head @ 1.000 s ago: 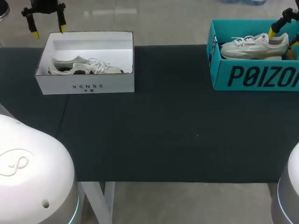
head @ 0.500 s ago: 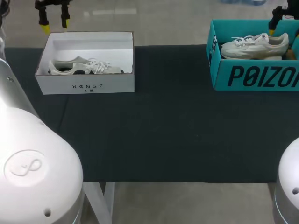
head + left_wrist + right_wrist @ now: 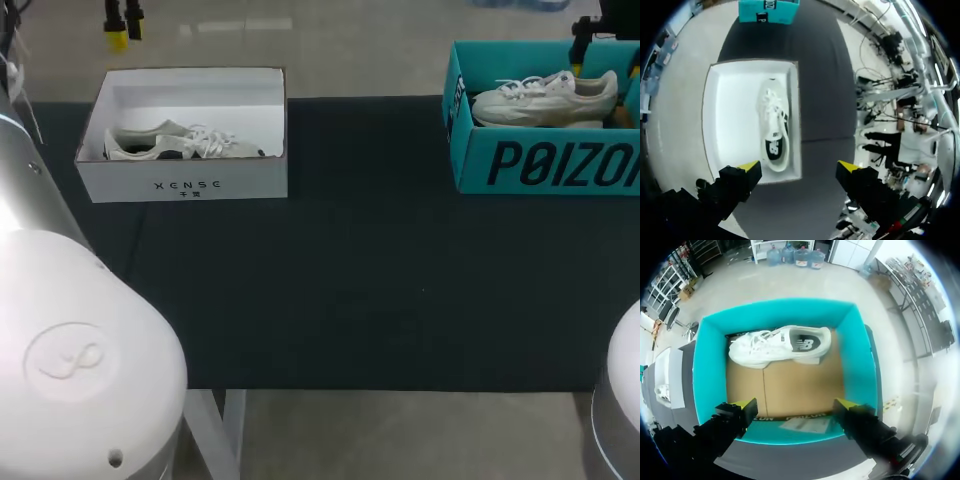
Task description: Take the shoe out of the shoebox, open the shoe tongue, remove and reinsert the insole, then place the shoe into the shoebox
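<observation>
White sneaker (image 3: 545,98) is lying untouched in the teal shoebox (image 3: 540,165), upper right, so removal is judged pending. Right gripper (image 3: 791,404) and left gripper (image 3: 797,166) are hovering with fingers spread and empty; the next move is calling for descent onto the shoe.

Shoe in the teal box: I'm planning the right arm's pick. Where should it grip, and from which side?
Probably the heel end, from straight above. The shoe stands on its sole, opening up, close to the far wall of the box, so only the open top gives access. The right gripper could span the heel from side to side there.
</observation>
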